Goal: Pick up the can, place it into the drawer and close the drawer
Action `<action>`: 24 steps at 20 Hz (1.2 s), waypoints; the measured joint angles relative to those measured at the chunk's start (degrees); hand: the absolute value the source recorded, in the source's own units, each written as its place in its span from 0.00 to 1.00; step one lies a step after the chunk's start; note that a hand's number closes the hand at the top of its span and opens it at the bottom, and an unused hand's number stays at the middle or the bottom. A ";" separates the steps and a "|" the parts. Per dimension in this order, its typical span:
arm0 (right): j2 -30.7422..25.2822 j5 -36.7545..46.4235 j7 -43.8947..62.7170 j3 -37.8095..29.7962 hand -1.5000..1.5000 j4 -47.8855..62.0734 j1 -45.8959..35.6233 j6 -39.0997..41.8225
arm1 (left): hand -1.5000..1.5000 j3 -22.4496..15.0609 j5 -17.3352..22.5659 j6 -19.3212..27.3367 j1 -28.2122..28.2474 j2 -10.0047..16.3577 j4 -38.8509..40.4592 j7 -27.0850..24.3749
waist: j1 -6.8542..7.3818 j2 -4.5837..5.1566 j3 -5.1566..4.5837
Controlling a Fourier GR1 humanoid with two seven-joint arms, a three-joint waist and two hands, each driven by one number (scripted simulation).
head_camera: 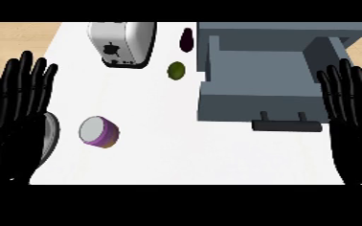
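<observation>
We can read no words, numbers or brands; the can (pixel 98 131) looks plain purple, and dark marks on the toaster (pixel 121 40) seem to be controls.

Left robot hand (pixel 25 100) and right robot hand (pixel 344 100) rest at the edges, fingers straight, upward

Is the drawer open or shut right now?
Open: the drawer is pulled out, its inside showing with nothing in it.

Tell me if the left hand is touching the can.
Apart. The head view shows white counter between the can and the left hand, which rests open at the left edge.
</observation>
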 measured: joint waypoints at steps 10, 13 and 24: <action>1.56 -1.30 4.95 -2.99 0.00 2.18 2.60 -2.73 | 0.00 5.26 0.88 4.56 16.33 -2.85 -5.91 6.42 | -0.36 -0.60 -0.57; 1.03 -1.94 8.64 -4.24 0.00 2.11 2.98 -3.19 | 0.00 6.83 1.66 5.84 19.48 -3.22 -8.18 11.27 | -0.57 -0.70 -0.58; 0.19 -4.15 11.24 -7.33 0.00 1.23 4.15 -2.20 | 0.00 9.35 2.05 6.83 19.16 -4.01 -9.70 16.79 | -1.16 -0.75 -0.60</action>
